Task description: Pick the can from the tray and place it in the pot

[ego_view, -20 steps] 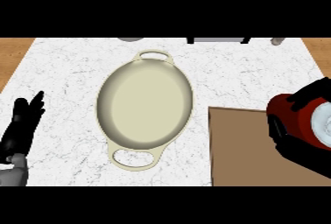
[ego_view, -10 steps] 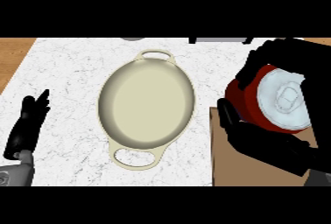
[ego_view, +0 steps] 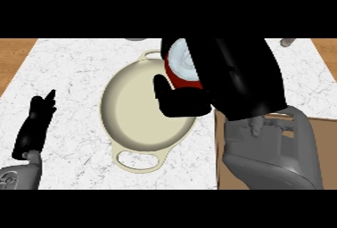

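The right hand [ego_view: 227,75] is curled around the red can [ego_view: 183,71] above the pot [ego_view: 113,104]. The left hand [ego_view: 36,122] rests open at the left.

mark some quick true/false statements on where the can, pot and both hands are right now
1. The right hand has its fingers curled round the can. True.
2. The can sits on the tray. False: it is off the tray, held up by the right hand, and in the head view it shows over the far right part of the pot.
3. The left hand grips the pot's near handle. False: it rests open at the view's left edge over the counter, apart from the pot.
4. The pot is oval, with a handle at each end. True.
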You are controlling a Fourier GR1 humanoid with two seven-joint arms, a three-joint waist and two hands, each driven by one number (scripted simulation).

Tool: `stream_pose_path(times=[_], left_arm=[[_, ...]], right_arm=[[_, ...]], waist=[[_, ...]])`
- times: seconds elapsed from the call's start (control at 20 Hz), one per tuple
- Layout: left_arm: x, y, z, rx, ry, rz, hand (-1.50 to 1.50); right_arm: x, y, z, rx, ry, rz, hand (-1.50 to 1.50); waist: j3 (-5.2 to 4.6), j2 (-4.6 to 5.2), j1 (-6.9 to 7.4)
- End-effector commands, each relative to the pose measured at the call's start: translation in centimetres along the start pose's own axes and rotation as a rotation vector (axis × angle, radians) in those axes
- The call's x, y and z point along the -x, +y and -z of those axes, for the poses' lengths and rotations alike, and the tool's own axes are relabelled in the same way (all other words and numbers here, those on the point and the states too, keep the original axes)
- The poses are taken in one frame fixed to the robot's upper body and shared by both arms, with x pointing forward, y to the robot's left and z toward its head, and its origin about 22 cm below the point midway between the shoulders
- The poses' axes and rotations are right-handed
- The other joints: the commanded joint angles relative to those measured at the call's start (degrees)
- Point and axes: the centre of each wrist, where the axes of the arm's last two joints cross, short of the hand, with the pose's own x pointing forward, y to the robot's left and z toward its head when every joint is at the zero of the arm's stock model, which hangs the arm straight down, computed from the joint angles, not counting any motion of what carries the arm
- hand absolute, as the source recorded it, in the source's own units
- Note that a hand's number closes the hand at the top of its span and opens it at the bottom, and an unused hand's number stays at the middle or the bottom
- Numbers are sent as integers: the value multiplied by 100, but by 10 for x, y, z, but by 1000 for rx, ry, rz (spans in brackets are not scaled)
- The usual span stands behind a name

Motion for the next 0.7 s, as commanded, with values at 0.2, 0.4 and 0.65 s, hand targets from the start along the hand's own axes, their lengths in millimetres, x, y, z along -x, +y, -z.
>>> stream_pose_path(times=[0.2, 0.4, 0.65], left_arm=[[0, -6, -3, 18, -8, -2, 0], [-6, -6, 0, 13, -8, -8, 0], [2, 5, -6, 14, -9, 0, 0]], right_arm=[[-22, 62, 36, -191, 41, -27, 150], [9, 93, 48, -256, 187, 123, -150], [16, 122, 50, -234, 133, 245, -150]], waist=[[2, 2, 51], [3, 16, 72], [6, 13, 64]])
